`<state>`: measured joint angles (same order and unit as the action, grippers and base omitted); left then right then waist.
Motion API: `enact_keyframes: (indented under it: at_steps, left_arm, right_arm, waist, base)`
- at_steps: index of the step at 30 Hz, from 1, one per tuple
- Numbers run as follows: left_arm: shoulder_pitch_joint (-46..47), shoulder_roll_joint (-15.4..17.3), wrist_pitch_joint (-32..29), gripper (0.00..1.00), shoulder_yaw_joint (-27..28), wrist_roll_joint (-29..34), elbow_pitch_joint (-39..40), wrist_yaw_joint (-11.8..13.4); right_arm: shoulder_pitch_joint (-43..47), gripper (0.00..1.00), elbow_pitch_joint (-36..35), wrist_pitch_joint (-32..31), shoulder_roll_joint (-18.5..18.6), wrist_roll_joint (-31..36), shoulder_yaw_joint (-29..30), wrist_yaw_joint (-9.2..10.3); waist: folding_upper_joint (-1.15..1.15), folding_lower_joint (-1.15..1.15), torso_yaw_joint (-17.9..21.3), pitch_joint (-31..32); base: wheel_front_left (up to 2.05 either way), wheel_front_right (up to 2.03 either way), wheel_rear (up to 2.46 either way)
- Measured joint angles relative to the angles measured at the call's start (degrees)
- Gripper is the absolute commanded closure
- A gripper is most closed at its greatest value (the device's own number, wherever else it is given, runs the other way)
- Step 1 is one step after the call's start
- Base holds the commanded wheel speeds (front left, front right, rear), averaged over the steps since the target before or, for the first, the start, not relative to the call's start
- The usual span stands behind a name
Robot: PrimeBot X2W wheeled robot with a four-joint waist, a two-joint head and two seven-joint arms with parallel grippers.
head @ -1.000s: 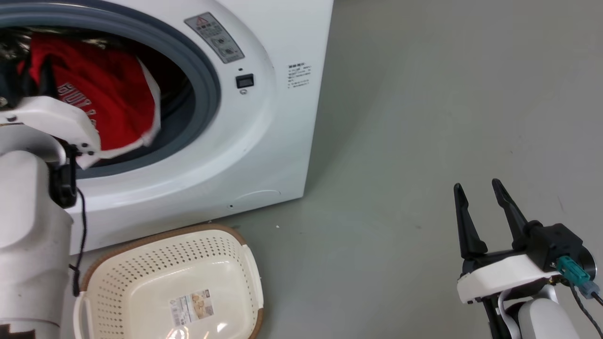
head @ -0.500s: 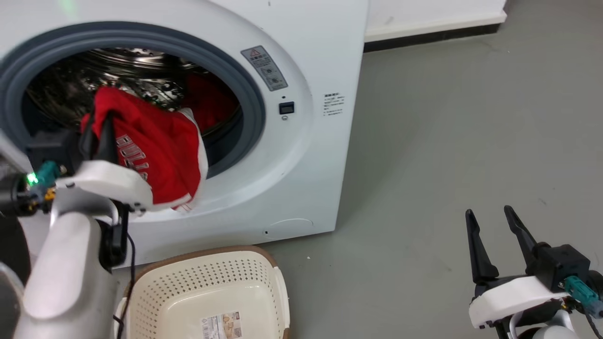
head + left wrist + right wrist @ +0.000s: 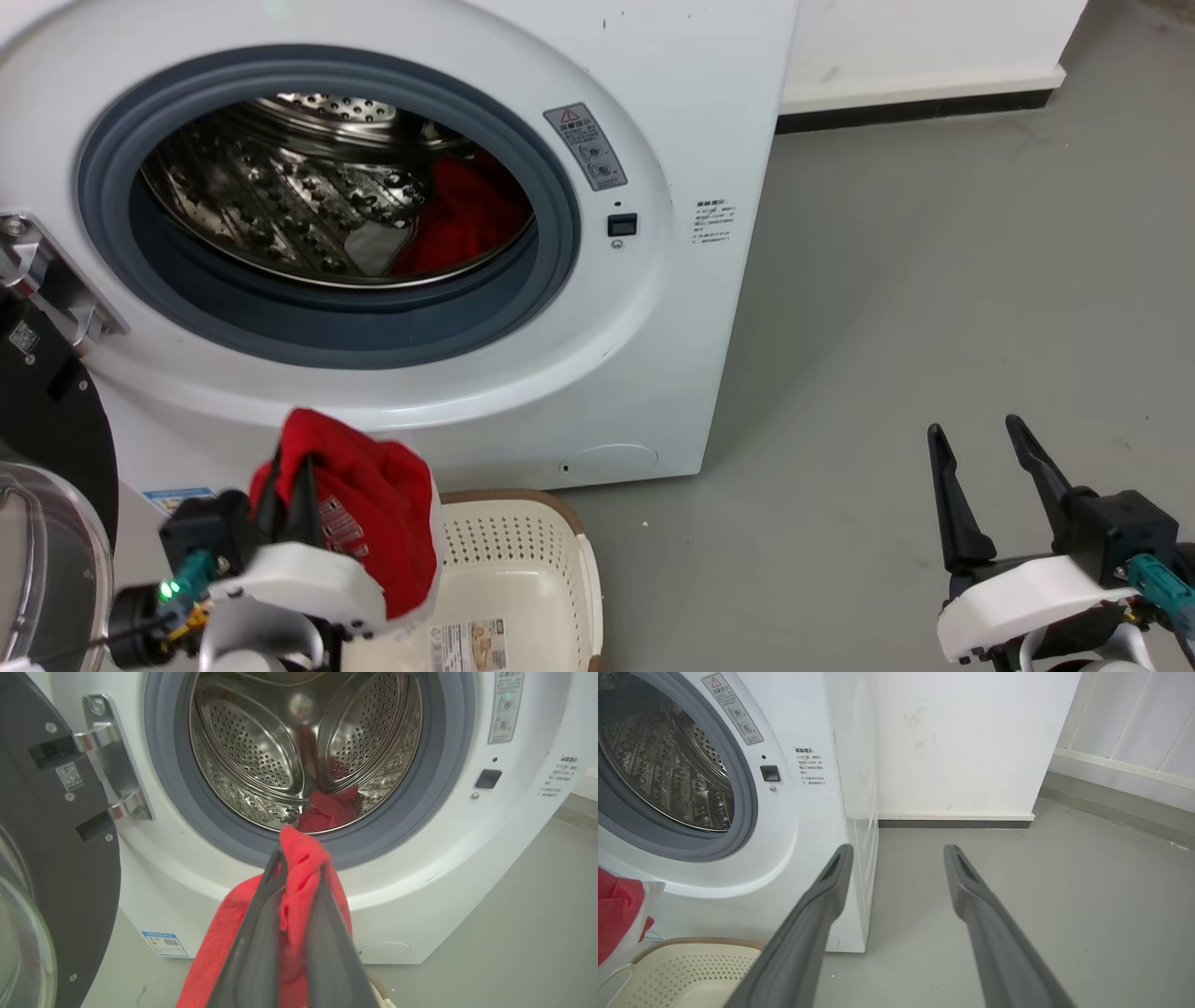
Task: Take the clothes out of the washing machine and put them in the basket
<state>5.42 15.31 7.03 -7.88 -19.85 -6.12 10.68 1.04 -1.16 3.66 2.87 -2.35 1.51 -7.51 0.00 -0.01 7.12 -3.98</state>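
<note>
The white washing machine stands with its door open. My left gripper is shut on a red garment from the clothes. It hangs outside the drum, below the grey ring and over the left end of the cream basket. Another red garment lies at the bottom right of the steel drum. My right gripper stays open and holds nothing, low over the floor to the machine's right.
The black-rimmed glass door hangs open on its hinge at the left, close to my left arm. Bare grey floor stretches right of the machine up to a white wall with a dark skirting.
The head camera has shifted. My left gripper has pulled the red garment out of the drum and down to just over the basket. The right gripper has stayed open and in place.
</note>
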Motion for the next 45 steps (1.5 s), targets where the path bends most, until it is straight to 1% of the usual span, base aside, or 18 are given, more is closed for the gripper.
enact_keyframes:
  at_steps: [2,5,11,19,24,31,39,44,45]
  left_arm:
    - [-1.9,-1.5,0.2,1.00,-0.5,-0.7,-0.1,0.3]
    - [-3.0,-2.4,1.0,1.00,-1.0,-1.3,-2.7,0.3]
    - [-1.5,-4.5,3.6,1.00,-2.0,-2.2,-10.0,-1.1]
    - [6.8,-4.8,5.8,1.00,-1.9,-3.0,-24.1,-3.2]
    - [13.0,-4.8,6.8,1.00,-1.7,-3.5,-33.8,-5.5]
    - [22.3,-4.7,7.4,1.00,-2.5,-3.0,-46.9,-7.7]
    - [27.8,-5.2,7.4,1.00,-3.3,-2.7,-59.2,-9.2]
    - [29.2,-6.2,6.9,1.00,-3.4,-3.4,-63.9,-10.0]
    - [29.4,-6.4,6.9,0.84,-3.4,-3.7,-64.4,-10.2]
  right_arm:
    - [0.0,0.00,-0.6,-0.2,0.0,0.0,0.1,0.00]
    - [-0.2,0.00,-1.0,-0.3,0.0,-0.2,0.1,0.00]
    - [-1.9,0.00,-2.2,-0.1,0.0,-0.5,-0.1,0.00]
    - [-6.2,0.00,-1.3,1.5,0.0,-1.8,-1.2,0.00]
    - [-8.3,0.00,0.0,3.0,0.0,-2.3,-1.2,0.00]
    - [-10.6,0.00,1.2,4.5,0.0,-2.9,-1.5,0.00]
    - [-13.0,0.00,2.8,6.2,0.0,-3.7,-2.8,0.00]
    - [-13.8,0.00,3.8,6.7,0.0,-3.8,-2.9,0.00]
    - [-14.0,0.00,4.0,6.9,0.0,-3.8,-2.9,0.00]
  waist:
    - [0.00,0.00,-0.2,-0.9]
    - [0.00,0.01,-0.4,-2.4]
    - [0.00,0.01,-0.4,-7.0]
    - [0.00,0.02,1.4,-15.1]
    - [0.00,0.02,3.0,-19.9]
    - [0.00,0.02,4.8,-25.9]
    - [0.00,0.02,7.0,-30.4]
    - [0.00,0.02,7.6,-31.3]
    - [0.00,0.02,7.6,-31.3]
  base:
    - [0.00,0.00,0.00]
    - [0.00,0.00,0.00]
    - [0.00,0.00,0.00]
    - [0.00,0.00,0.00]
    - [0.00,0.00,0.00]
    - [0.00,0.00,0.00]
    - [0.00,0.00,0.00]
    - [0.00,0.00,0.00]
    - [0.00,0.00,0.00]
